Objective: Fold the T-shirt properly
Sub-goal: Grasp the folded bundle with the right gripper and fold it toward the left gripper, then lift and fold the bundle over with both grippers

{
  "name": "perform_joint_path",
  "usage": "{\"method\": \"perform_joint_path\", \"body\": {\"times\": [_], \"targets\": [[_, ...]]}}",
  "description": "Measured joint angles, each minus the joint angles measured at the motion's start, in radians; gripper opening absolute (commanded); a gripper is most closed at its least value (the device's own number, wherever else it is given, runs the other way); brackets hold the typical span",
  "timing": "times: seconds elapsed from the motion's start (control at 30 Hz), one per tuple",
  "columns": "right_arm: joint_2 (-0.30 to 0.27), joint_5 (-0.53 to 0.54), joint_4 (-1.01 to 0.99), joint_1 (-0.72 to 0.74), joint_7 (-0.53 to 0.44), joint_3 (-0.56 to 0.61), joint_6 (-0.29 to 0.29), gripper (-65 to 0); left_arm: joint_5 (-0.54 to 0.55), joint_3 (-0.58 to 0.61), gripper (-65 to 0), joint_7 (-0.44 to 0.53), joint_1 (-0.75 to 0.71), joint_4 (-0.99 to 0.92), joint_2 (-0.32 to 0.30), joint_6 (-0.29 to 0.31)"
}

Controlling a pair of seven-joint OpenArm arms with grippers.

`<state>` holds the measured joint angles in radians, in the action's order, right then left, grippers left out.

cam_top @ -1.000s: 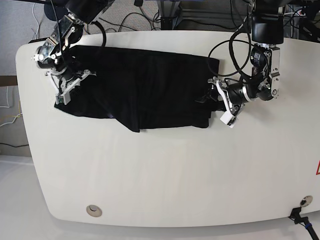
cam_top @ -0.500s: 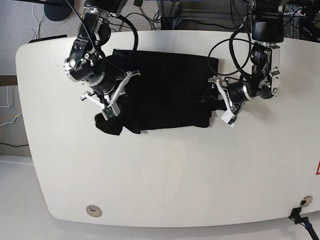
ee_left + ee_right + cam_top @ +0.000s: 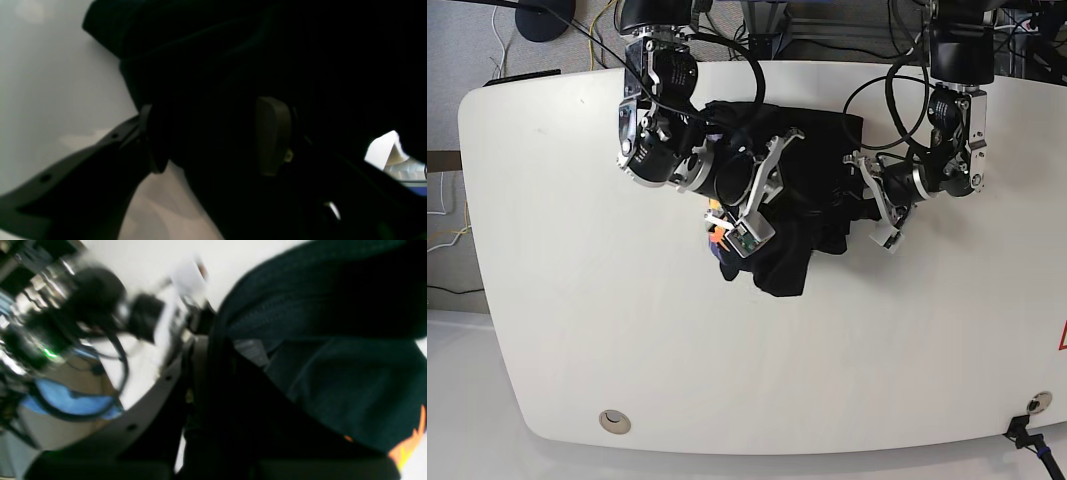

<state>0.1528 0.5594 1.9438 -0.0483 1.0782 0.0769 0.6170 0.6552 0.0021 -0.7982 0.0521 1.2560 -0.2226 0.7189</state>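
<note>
Cloth of the T-shirt (image 3: 802, 190) lies bunched on the far middle of the table (image 3: 727, 380), with a little orange print showing under the lifted side. The right gripper (image 3: 752, 205) is clenched on a gathered fold above the T-shirt's middle. The left gripper (image 3: 877, 205) stands at the T-shirt's other edge, fingers (image 3: 273, 133) wide with cloth between them; whether it truly grasps, I cannot tell. To fold well, carry the fold across low and lay it edge on edge.

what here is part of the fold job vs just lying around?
Job:
T-shirt, black, bunched
right claw, shut on T-shirt
left claw, pads either side of T-shirt's edge

Lying about:
table
cables behind table
round fitting in tabletop
</note>
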Motion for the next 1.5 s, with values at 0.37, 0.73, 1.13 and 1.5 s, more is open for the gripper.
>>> {"method": "perform_joint_path", "body": {"times": [0.37, 0.73, 1.13, 1.5], "targets": [[-0.003, 0.016, -0.103, -0.003, 0.001, 0.003, -0.015, -43.4, 0.0, 0.0, -29.9, -0.001, 0.0, 0.0, 0.0, 0.0], [-0.005, 0.023, -0.13, 0.093, 0.0, 0.108, -0.045, -15.6, 0.008, 0.005, -29.9, -0.011, 0.001, 0.005, -0.041, 0.005], [-0.014, -0.048, -0.127, 0.189, -0.004, 0.124, -0.064, -15.6, -0.085, -0.07, -29.9, -0.114, -0.004, 0.321, -0.278, -0.027], [-0.112, -0.306, -0.207, 0.179, -0.149, 0.109, -0.067, -15.6, -0.072, 0.028, -30.1, -0.177, -0.178, 0.616, -0.103, -0.019]]}}
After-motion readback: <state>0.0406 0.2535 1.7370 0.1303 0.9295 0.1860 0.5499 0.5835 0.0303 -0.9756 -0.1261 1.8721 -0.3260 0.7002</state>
